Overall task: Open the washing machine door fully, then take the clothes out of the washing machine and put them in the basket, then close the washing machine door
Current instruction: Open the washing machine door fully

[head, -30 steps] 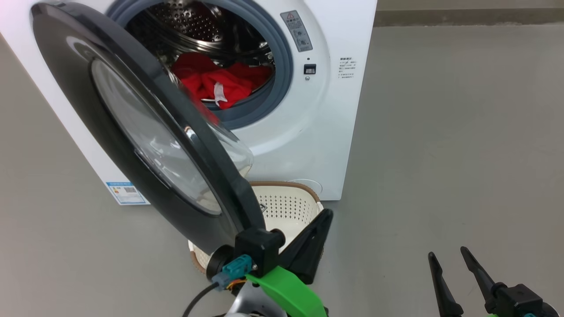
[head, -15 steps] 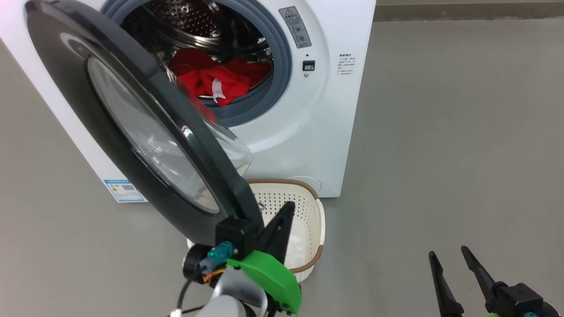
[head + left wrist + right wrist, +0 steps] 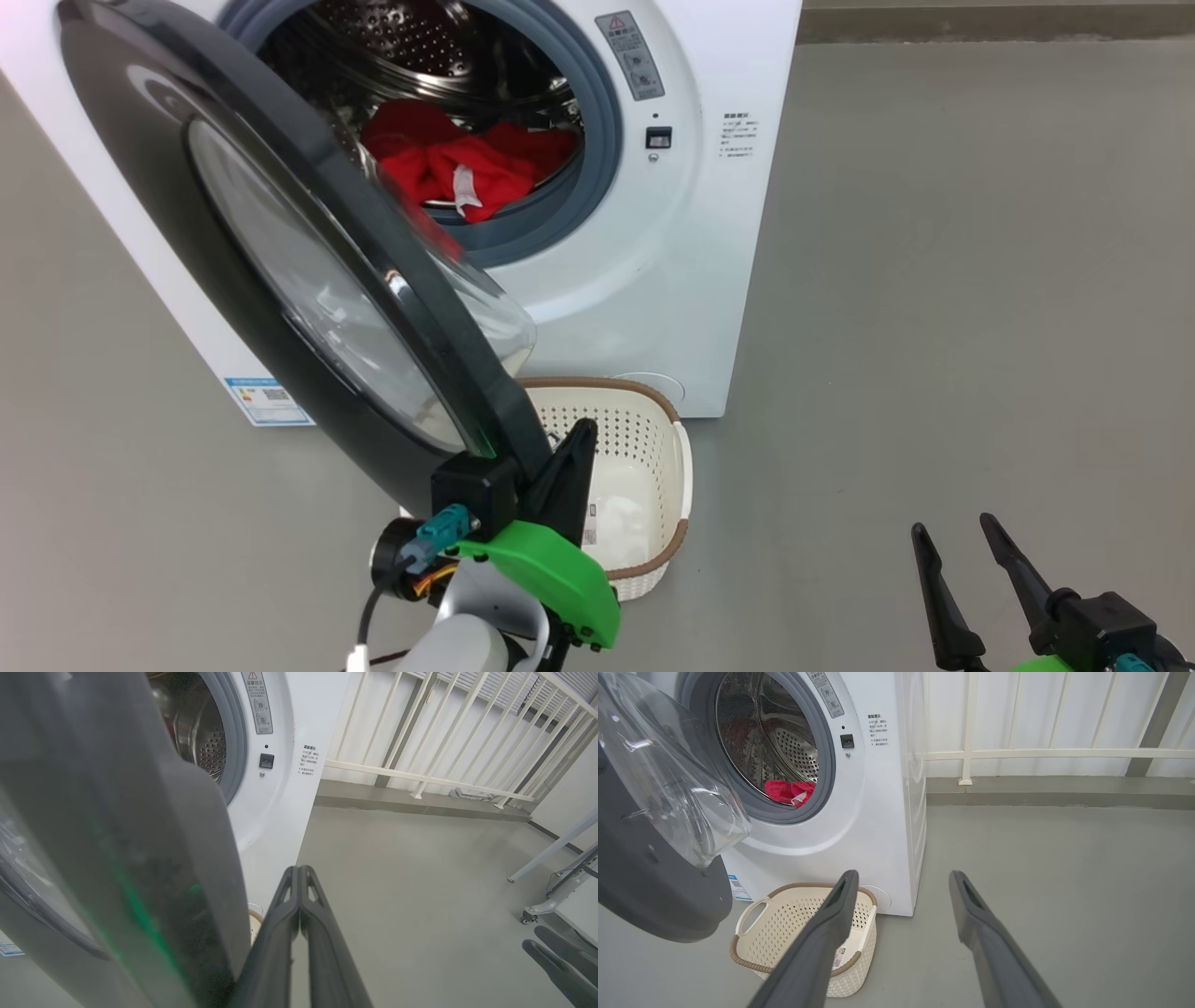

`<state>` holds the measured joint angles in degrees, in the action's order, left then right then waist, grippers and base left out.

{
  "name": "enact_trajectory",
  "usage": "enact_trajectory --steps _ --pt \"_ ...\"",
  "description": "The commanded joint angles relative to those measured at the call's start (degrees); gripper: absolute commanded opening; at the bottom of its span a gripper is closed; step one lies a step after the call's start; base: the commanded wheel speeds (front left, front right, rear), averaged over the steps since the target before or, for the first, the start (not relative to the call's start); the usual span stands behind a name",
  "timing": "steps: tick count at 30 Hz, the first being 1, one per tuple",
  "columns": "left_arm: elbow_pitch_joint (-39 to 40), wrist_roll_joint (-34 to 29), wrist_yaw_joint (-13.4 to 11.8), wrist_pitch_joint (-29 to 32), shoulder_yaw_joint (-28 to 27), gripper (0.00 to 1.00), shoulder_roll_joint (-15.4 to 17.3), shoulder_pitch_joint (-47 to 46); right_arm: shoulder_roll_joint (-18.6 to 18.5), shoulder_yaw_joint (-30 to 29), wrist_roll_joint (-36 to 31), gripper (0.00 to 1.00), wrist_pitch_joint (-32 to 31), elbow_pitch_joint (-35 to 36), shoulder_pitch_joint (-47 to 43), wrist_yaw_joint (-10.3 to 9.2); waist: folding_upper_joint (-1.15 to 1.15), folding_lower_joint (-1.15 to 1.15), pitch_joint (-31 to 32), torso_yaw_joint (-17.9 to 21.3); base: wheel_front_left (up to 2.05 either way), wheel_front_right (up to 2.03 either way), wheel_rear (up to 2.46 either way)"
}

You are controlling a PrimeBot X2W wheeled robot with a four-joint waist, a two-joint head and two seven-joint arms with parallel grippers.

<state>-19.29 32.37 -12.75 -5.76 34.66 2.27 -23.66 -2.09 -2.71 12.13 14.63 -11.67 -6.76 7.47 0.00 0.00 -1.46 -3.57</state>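
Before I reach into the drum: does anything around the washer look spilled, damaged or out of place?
Nothing stands out. The clothes lie inside the washer, none on the floor. The basket stands upright in front of it and looks whole. The door looks intact, but is only partly open.

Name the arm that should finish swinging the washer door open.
Left. The left claw, shut, sits beside the washing machine door's lower rim, on the inner side; the right claw hangs open over the floor, apart from the door.

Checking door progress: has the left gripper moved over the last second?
Yes. Against the basket, the left gripper has shifted to the head view's left.
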Motion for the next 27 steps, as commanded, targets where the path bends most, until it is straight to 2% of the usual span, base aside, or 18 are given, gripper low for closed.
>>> enact_trajectory --steps 1,27 --pt "0.9 0.2 -0.9 -1.0 -2.4 0.0 1.1 -1.6 -0.8 1.1 0.3 1.0 0.4 1.0 1.9 0.02 0.0 0.0 0.1 -0.4 0.0 0.0 0.0" --pt "10.5 -0.6 -5.9 -1.1 -3.6 0.0 7.0 6.5 -0.8 0.9 0.2 1.0 0.4 1.0 1.7 0.02 0.0 0.0 0.1 -3.7 0.0 0.0 0.0"
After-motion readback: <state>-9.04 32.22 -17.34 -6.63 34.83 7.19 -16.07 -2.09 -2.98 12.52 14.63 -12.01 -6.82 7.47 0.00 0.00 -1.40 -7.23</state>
